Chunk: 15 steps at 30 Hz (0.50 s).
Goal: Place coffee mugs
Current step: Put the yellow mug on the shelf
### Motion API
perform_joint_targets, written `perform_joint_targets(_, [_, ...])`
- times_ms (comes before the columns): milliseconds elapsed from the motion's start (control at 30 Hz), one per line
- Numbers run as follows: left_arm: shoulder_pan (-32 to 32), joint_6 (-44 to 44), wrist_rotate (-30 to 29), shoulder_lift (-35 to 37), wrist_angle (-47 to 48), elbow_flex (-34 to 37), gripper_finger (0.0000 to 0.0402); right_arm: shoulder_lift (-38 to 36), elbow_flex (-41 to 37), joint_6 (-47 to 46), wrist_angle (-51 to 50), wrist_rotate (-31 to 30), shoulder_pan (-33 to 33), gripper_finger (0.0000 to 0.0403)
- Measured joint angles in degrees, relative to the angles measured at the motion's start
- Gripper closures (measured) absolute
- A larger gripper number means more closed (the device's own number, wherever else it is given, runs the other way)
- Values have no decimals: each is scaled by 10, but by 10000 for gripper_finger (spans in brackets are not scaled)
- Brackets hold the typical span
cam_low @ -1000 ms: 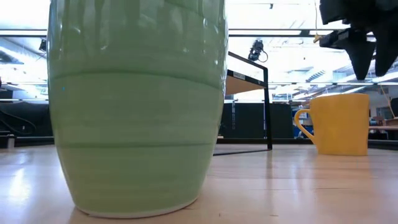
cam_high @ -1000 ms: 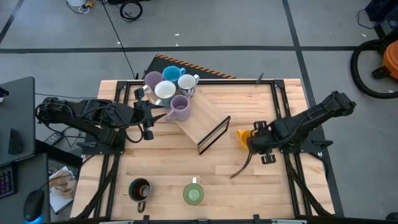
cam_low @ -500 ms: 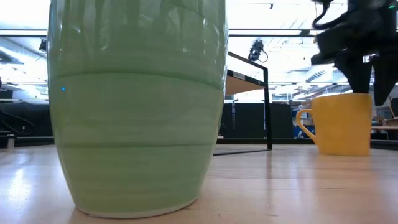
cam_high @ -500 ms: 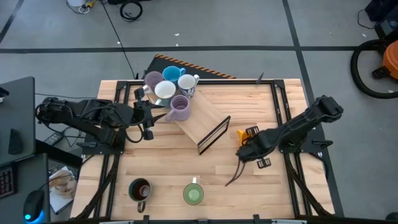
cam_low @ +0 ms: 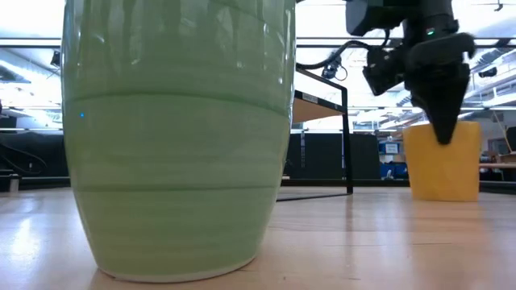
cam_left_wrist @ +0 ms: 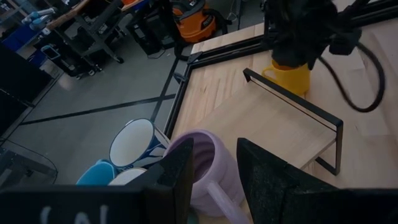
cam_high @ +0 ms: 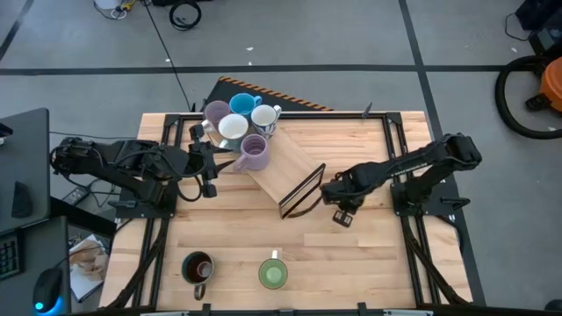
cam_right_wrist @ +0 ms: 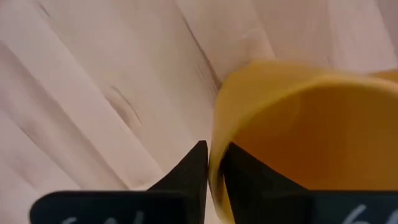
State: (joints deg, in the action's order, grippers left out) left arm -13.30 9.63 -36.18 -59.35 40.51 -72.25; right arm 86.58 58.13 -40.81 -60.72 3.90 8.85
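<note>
Now my right gripper (cam_low: 443,138) has come down over the orange mug (cam_low: 442,161); a second ago it hung clear above, jaws wider. Its fingers (cam_right_wrist: 194,168) have narrowed onto the mug's wall, one inside the rim and one outside, so I read this as a pinch just taken, though from above the arm hides the mug and I cannot confirm the hold is firm. The mug sits on the table (cam_high: 369,254) directly under the tool, just beside the black-framed wooden stand (cam_high: 294,180). My left gripper (cam_left_wrist: 214,171) waits half open, with a lilac mug (cam_high: 254,154) right ahead of its fingers and the blue mug (cam_high: 241,104) and white mug (cam_high: 233,128) clustered beyond. Green mug (cam_high: 272,274) and dark brown mug (cam_high: 198,266) still stand along the table's near edge, and I judge orange goes onto the wooden stand next.
</note>
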Motion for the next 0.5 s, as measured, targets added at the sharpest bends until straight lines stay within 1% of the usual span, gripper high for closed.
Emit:
perform_joint_targets(133, [0, 0, 0, 0, 1, 0, 274, 1, 0, -11, 45, -10, -9, 346])
perform_joint_targets(267, [0, 0, 0, 0, 2, 0, 274, 0, 0, -2, 91, -5, -9, 340])
perform_joint_targets(400, [0, 0, 0, 0, 2, 0, 274, -11, 0, 8, 81, -2, -10, 322])
perform_joint_targets(500, [0, 0, 0, 0, 2, 0, 274, -26, 0, 15, 80, -2, -10, 299])
